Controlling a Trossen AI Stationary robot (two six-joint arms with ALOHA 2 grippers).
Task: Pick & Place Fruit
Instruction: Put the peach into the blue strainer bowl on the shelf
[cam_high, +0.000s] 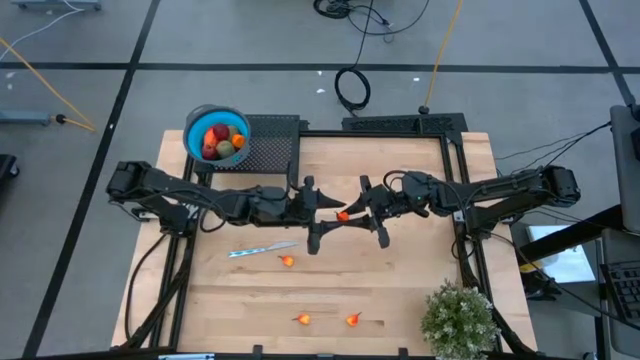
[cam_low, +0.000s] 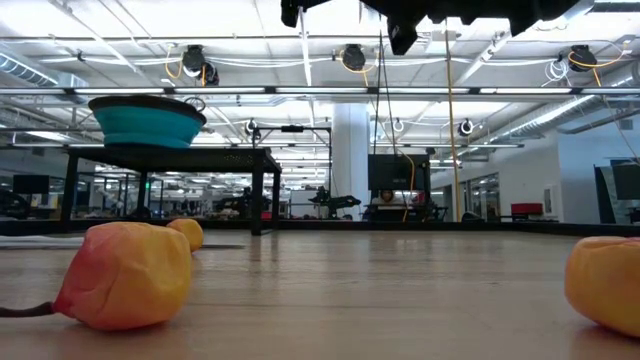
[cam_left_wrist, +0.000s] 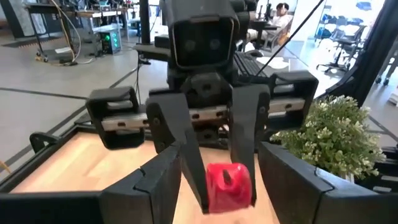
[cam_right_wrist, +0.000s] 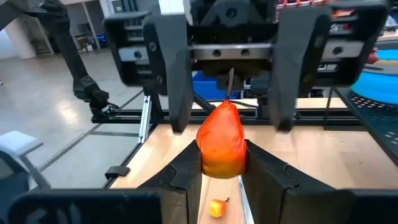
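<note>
Seemingly mid-handover above the table's middle, with the orange-red fruit (cam_right_wrist: 222, 140) pinched firmly in the right gripper (cam_right_wrist: 222, 164) and straddled by the wide-spread left gripper (cam_high: 320, 214), probably calling next for closing left, then releasing right.

We see a round blue bowl (cam_high: 194, 128) on a black mesh stand (cam_high: 268, 142), well apart from the fingers. A slim silver knife (cam_high: 262, 249) lies on the wooden table (cam_high: 410, 290) just below them, and a potted green plant (cam_high: 458, 318) sits far off at the table's corner.
</note>
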